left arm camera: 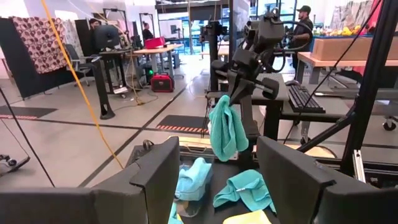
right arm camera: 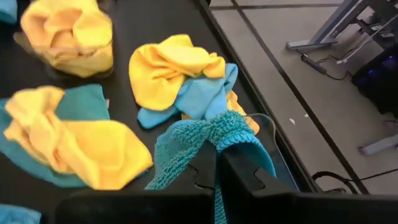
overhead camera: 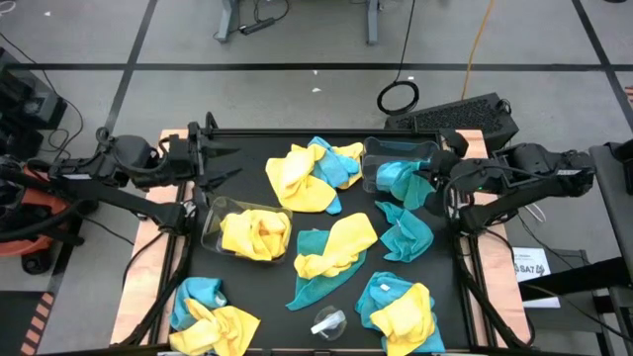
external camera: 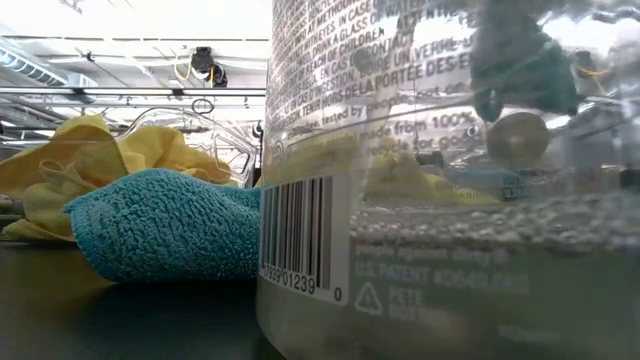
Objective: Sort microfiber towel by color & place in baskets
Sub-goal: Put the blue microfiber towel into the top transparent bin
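A: What does the right gripper (right arm camera: 214, 163) hold?
B: Its fingers pinch a teal towel (left arm camera: 227, 132). It hangs straight down below them, over the clear basket (overhead camera: 396, 158). The left gripper (overhead camera: 220, 163) waits, open, empty.

Left basket (overhead camera: 210, 225): worktop's (overhead camera: 252, 148) left, towels inside.
Right basket (overhead camera: 371, 163): far right; right hand (overhead camera: 435, 181) holds towel (overhead camera: 407, 183) over it.

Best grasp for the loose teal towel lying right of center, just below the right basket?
Probably top-down with the right gripper, once it drops the teal towel it holds. The loose teal towel lies crumpled, apart from the yellow ones, so pinch its raised fold near the middle. The right basket sits just behind it. The left gripper waits open at the far-left edge.
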Robot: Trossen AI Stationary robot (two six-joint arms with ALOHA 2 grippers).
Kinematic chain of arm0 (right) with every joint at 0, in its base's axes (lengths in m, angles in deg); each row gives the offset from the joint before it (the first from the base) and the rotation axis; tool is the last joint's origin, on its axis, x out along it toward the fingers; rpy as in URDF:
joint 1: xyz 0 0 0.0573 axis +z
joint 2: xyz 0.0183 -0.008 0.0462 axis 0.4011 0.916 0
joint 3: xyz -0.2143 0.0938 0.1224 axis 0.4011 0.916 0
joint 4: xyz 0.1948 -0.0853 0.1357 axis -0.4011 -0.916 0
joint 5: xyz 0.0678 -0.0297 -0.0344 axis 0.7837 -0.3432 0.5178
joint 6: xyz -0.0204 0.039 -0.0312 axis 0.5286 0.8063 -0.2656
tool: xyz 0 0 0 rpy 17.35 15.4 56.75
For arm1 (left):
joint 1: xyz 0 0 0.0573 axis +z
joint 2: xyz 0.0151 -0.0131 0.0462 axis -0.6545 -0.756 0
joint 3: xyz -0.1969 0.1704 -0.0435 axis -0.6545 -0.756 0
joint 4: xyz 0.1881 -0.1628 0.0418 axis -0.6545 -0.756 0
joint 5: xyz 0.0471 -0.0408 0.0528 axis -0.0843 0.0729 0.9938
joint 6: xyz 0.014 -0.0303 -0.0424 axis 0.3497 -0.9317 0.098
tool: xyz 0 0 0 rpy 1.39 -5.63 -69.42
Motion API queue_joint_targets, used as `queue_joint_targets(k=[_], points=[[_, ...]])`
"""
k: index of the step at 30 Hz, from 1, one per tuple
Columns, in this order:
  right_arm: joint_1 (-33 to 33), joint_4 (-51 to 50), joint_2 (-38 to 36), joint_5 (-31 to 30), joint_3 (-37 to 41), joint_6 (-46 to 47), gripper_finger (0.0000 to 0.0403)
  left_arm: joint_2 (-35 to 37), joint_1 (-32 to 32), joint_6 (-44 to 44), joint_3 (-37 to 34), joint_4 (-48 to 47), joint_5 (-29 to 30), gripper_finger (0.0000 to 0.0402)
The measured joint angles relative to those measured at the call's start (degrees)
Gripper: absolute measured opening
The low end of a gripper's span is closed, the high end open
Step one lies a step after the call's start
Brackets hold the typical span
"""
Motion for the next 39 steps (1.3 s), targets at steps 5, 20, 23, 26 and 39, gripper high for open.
queue_joint_targets(k=[5, 20, 23, 26, 39], points=[[-2.0, -0.6, 1.5, 0.2, 0.0, -2.7, 0.0, 0.0, 0.0, 0.0, 0.0, 0.0, 0.0, 0.0221], [-5.8, -0.8, 4.5, 3.2, 0.0, -5.1, 0.0, -0.1, -0.1, -0.2, 0.0, -0.5, -0.3, 0.0221], [-5.8, -0.6, 5.0, 3.5, 0.0, -5.1, 0.0, -0.5, -0.1, -0.2, 0.0, -0.4, -0.3, 0.0221], [-6.0, -0.2, 5.4, 4.7, 0.0, -5.0, 0.0, -0.9, -0.1, -0.2, 0.0, -0.5, -0.4, 0.0221], [-6.6, -0.3, 5.7, 6.1, 0.1, -4.7, 0.0, -1.7, -0.1, 0.0, 0.0, -0.4, -0.5, 0.0221]])
